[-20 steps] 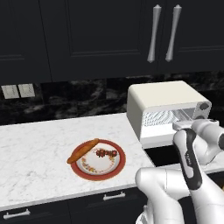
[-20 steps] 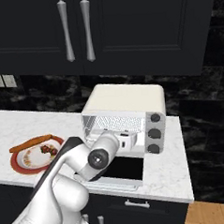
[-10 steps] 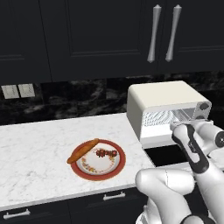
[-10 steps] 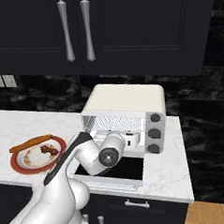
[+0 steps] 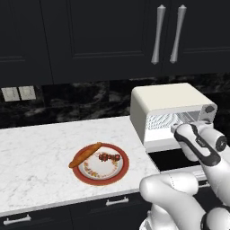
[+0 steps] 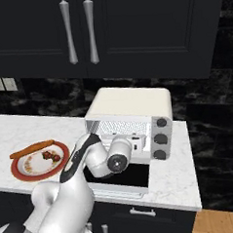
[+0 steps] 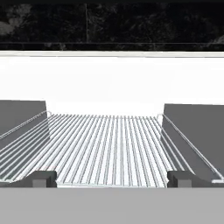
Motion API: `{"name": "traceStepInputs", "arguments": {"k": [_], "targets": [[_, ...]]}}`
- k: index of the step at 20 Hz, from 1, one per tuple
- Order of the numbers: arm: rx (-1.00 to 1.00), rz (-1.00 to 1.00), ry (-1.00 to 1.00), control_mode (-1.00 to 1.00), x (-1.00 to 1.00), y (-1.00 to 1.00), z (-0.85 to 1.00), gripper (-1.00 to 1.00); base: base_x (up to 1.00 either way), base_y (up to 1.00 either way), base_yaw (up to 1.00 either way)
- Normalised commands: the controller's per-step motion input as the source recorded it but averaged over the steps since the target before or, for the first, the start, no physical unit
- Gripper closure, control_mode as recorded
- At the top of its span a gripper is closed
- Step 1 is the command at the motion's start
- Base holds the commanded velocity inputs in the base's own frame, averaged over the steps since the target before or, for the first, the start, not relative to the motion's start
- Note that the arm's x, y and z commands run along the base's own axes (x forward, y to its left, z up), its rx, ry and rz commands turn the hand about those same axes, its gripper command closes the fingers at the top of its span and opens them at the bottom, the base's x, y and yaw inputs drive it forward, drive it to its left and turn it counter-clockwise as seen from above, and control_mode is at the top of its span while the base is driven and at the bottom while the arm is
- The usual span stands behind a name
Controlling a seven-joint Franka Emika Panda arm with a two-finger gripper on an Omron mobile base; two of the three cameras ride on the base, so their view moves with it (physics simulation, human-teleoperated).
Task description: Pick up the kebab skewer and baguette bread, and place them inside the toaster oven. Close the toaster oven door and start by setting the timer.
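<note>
Your gripper (image 7: 112, 179) is pointing straight into the toaster oven (image 6: 130, 108), its two dark fingertips (image 7: 41, 178) spread wide with nothing between them. Just ahead of them the silver wire rack (image 7: 109, 148) is lying bare between grey side walls. The toaster oven door (image 6: 123, 175) is hanging open and flat below the arm.

Both foods are waiting well apart from the gripper, off to its left on a red-rimmed plate (image 5: 120, 173) on the white marble counter (image 5: 40, 148). The baguette bread (image 5: 85, 154) is lying across the plate's far left rim; it looks light and stiff with a crusty skin, so you would likely pinch it across its narrow middle. The kebab skewer (image 5: 106, 157) is resting beside it near the plate's centre. It seems small, light and lumpy, so gripping across the chunks looks safer than the thin stick.
</note>
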Motion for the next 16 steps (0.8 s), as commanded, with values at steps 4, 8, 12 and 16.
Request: {"name": "traceStepInputs", "arguments": {"k": [4,8,12,16], "targets": [[0.01,0.0,0.0,-1.0,0.27,0.0,-0.14,-1.0,0.0,0.0,0.0],[0.0,0.0,0.0,-1.0,0.18,0.0,-0.14,-1.0,0.0,0.0,0.0],[0.02,0.0,0.0,-1.0,0.38,-0.04,0.0,-1.0,0.0,0.0,0.0],[0.01,0.0,0.02,-1.0,0.38,0.0,-0.03,-1.0,0.0,0.0,0.0]]}}
